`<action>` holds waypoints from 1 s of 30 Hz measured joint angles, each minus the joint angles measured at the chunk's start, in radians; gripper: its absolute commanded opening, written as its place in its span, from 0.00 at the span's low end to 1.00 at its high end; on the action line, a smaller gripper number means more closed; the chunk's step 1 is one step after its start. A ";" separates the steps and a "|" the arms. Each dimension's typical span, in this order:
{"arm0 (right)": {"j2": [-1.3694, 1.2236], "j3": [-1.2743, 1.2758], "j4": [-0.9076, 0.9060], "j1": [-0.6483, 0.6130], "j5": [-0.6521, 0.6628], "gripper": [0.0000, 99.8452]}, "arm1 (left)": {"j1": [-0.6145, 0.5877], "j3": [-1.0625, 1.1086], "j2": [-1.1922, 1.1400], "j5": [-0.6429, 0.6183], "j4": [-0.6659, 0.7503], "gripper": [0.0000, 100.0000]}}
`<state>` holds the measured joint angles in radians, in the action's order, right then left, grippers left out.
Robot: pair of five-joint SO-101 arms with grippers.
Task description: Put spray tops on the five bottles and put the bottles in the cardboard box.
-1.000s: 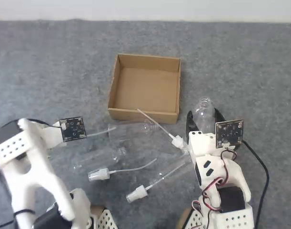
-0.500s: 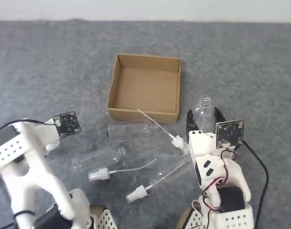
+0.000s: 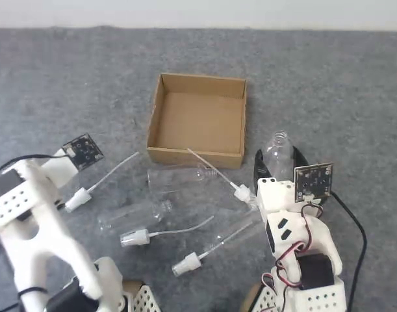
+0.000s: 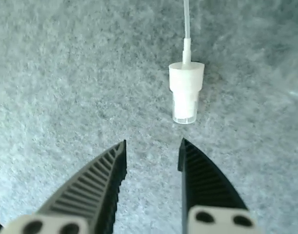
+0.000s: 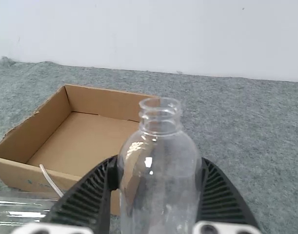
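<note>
**Change:** the left arm (image 3: 30,198) has been drawn back toward the left edge of the high view. A spray top (image 3: 78,198) is now uncovered at centre left, its tube slanting up-right toward the cardboard box (image 3: 195,157). The right arm (image 3: 294,227) has not been shifted.

**Progress:** the box is empty and no bottle is seen capped. All capping and all boxing are judged still to be done.

**Held bottle** (image 3: 278,155): upright, neck open, at centre right, just off the box's lower right corner. The right jaws are closed round its body.

**Lying bottles:** two are recorded on the grey worktop (image 3: 328,84) below the box, the upper bottle (image 3: 175,179) and the lower bottle (image 3: 133,214).

**Loose tops:** three more, listed as the right top (image 3: 242,193), the middle top (image 3: 134,238) and the low top (image 3: 188,263). Whether the low top's tube lies inside a further clear bottle cannot be told.

**Left jaws:** parted moderately, nothing held. In the left wrist view the spray top (image 4: 186,92) lies just beyond the tips and apart from them, cap end nearest, tube pointing away.
</note>
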<state>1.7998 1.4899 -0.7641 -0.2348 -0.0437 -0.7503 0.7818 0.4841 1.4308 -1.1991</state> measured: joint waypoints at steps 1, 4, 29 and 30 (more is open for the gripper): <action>0.000 0.000 0.000 0.000 0.000 0.12 | 0.000 -0.008 0.000 -0.018 -0.018 0.16; 0.000 0.000 0.000 0.000 0.000 0.12 | 0.000 -0.060 0.000 -0.072 -0.112 0.16; 0.000 0.000 0.000 0.000 0.000 0.12 | 0.084 -0.201 0.000 -0.993 -0.434 0.16; 0.000 0.000 0.000 0.000 0.000 0.12 | 0.084 -0.192 0.000 -1.063 -0.417 0.16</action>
<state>1.7998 1.4899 -0.7641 -0.2348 -0.0437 -0.6659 0.5900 0.4841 0.3675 -1.6164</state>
